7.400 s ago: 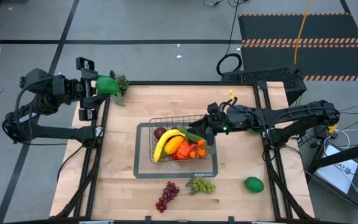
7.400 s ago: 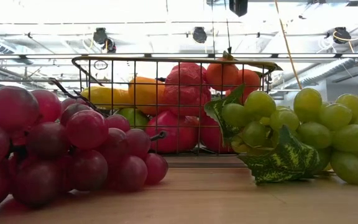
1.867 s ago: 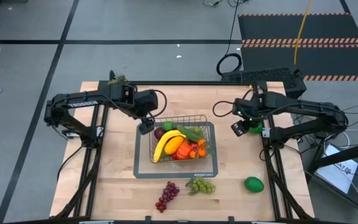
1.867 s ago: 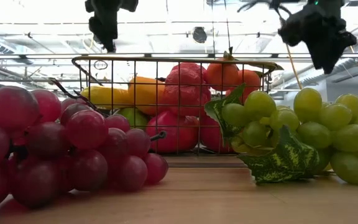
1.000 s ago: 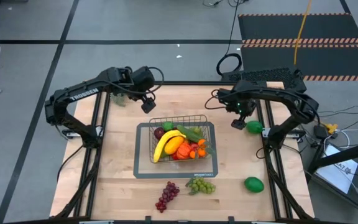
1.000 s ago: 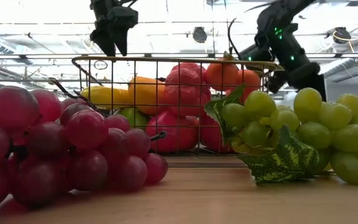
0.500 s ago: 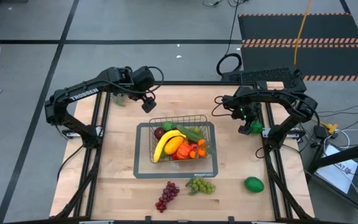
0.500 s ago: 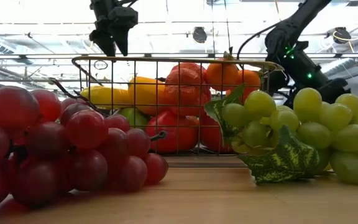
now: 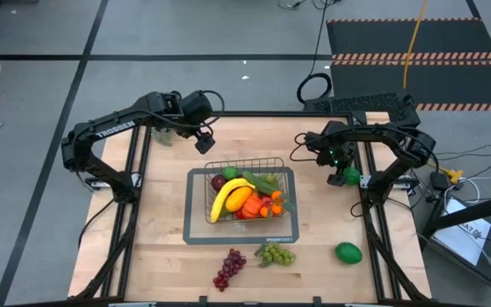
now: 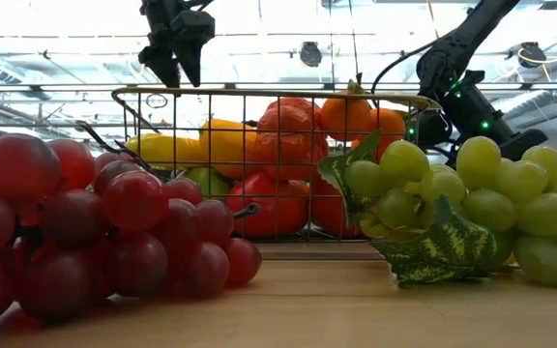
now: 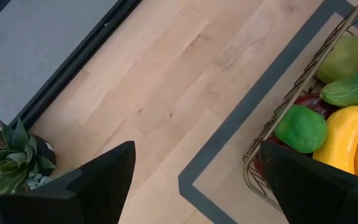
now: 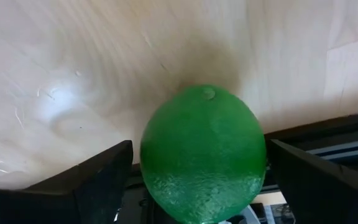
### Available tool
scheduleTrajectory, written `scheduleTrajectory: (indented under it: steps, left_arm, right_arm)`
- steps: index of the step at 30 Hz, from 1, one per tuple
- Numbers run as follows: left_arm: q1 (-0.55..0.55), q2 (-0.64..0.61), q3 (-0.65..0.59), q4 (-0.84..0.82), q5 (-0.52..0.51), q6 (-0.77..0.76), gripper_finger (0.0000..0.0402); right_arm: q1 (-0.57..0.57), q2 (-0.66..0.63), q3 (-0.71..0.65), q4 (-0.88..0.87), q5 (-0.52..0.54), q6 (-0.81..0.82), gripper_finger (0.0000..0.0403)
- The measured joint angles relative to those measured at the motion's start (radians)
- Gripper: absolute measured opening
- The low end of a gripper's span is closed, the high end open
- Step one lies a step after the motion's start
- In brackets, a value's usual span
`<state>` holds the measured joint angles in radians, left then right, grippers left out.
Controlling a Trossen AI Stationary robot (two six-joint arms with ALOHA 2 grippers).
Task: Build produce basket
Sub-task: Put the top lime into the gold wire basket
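The wire basket (image 9: 285, 170) stands on its dark-edged base (image 9: 196, 232) at the table's middle, holding a yellow banana (image 9: 227, 194), red, orange and green produce. My right gripper (image 12: 199, 144) hangs open over a green ball (image 12: 202, 152) at the table's right edge (image 9: 349, 176), one finger on each side of it, apart from it. My left gripper (image 9: 203, 143) is open above bare wood off the basket's far left corner (image 11: 197, 146). Red grapes (image 9: 228, 269), green grapes (image 9: 275, 254) and another green ball (image 9: 348, 252) lie on the table's near part.
A small potted plant (image 11: 11, 155) stands at the table's far left corner. The dark table frame (image 12: 328, 140) runs right beside the green ball. In the low view the red grapes (image 10: 95, 222) and green grapes (image 10: 472, 193) lie in front of the basket (image 10: 259, 164).
My right gripper has sunk and gone toward the table's right edge, turning a lot, until its open fingers stand around the green ball there. The ball has stayed where it was.
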<state>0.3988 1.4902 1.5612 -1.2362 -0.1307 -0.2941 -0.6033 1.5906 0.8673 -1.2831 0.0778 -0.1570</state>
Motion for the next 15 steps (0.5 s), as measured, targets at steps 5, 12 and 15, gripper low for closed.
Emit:
scheduleTrajectory:
  steps: [5,12,15]
  left_arm:
    - [0.0,0.0,0.0,0.0,0.0,-0.009,0.034]
    - [-0.003,0.0,0.0,0.01,-0.002,-0.065,0.034]
    - [-0.009,0.0,0.0,0.01,-0.002,-0.082,0.034]
  right_arm:
    - [0.0,0.0,0.0,-0.002,0.0,-0.024,0.0327]
    - [0.0,0.0,0.0,-0.013,-0.004,-0.012,0.0301]
    - [0.0,0.0,0.011,-0.056,-0.018,0.025,0.0302]
